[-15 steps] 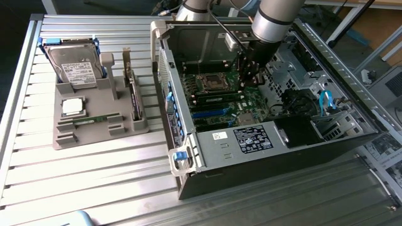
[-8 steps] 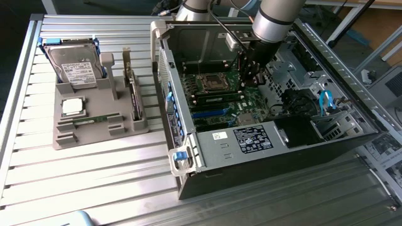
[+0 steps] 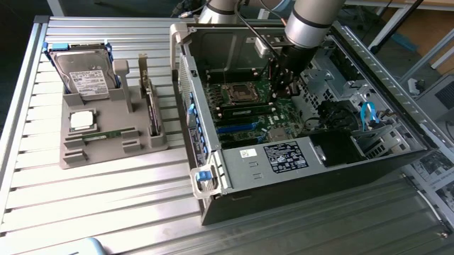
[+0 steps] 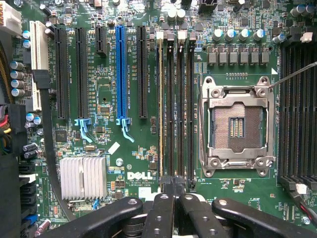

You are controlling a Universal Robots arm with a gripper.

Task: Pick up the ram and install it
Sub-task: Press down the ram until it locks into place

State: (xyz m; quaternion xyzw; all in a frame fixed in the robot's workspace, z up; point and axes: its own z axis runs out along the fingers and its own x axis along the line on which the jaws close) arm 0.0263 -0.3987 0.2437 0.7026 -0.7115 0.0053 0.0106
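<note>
The claw [image 4: 173,197] is shut with nothing clamped in it, its tips set at the end of the slots [image 4: 181,99]. The ram [image 4: 160,99] appears seated edge-on in the outermost slot, so the pressing-home step is judged to be in hand. Any further move calls for straight, even travel along the slot line. Room is bounded by the socket [image 4: 237,126] on one side and the case wall [image 3: 186,69] beyond. A second stick [image 3: 106,136] is left in the tray [image 3: 71,154], well apart.

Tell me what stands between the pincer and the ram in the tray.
The computer case's side wall: the shut pincer hangs inside, over the motherboard, while the ram lies outside in the grey tray.
</note>
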